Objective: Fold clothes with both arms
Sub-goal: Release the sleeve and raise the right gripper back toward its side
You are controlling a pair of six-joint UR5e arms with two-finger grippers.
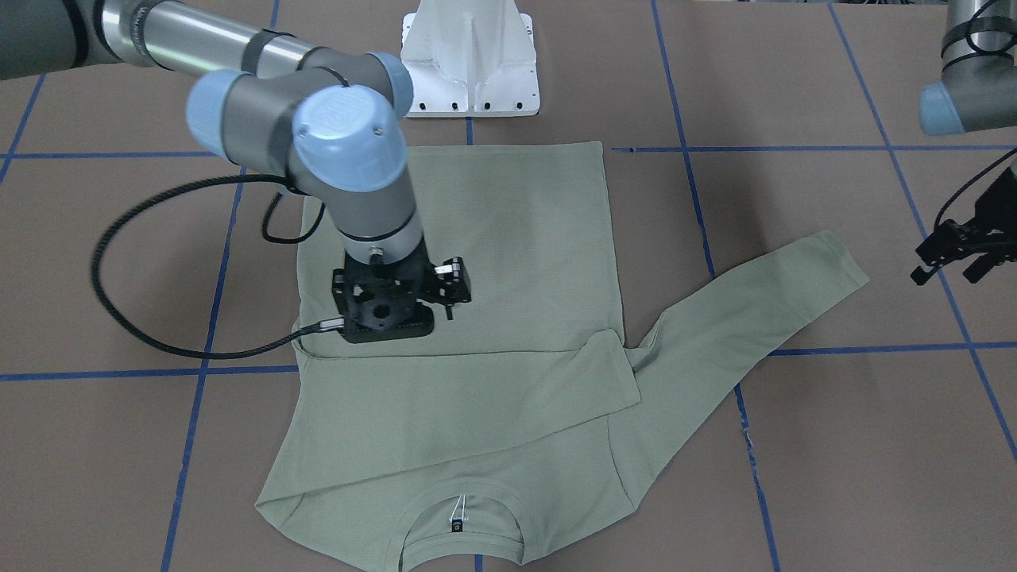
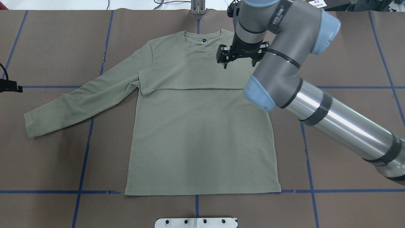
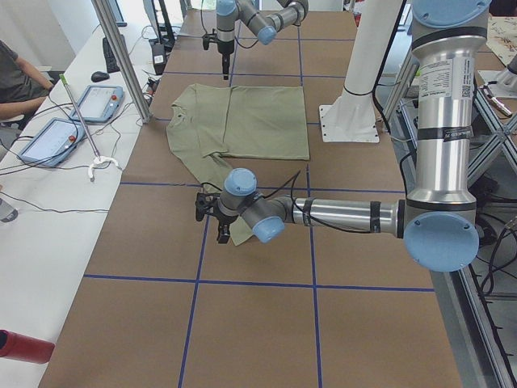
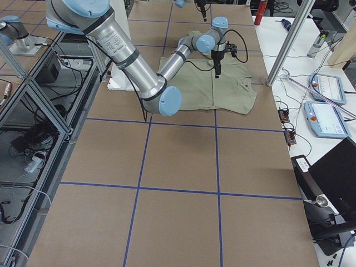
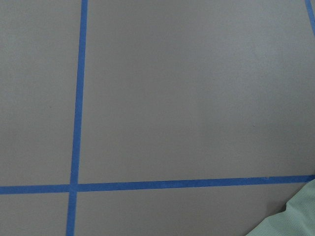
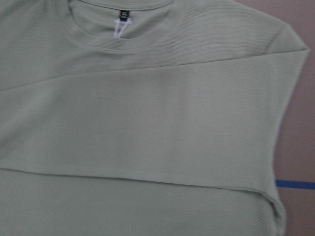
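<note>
The pale green long-sleeved shirt (image 2: 202, 133) lies flat on the brown table, neck away from the robot. One sleeve (image 2: 190, 76) is folded across the chest. The other sleeve (image 2: 79, 101) stretches out to the overhead view's left. My right gripper (image 2: 239, 63) hangs open just above the chest near the collar, with nothing between its fingers. My left gripper (image 1: 945, 274) is open and empty, hovering over bare table just beyond the outstretched sleeve's cuff (image 1: 842, 266). The left wrist view shows only table and a corner of the cuff (image 5: 290, 221). The right wrist view shows the folded sleeve (image 6: 157, 123) below the neck label (image 6: 123, 14).
The white pedestal base (image 1: 470, 59) stands just past the shirt's hem. Blue tape lines (image 2: 196, 191) grid the table. A side table along the far edge holds teach pendants (image 3: 97, 101), and a person (image 3: 16, 77) sits there. A black cable (image 1: 135, 318) loops beside the right wrist.
</note>
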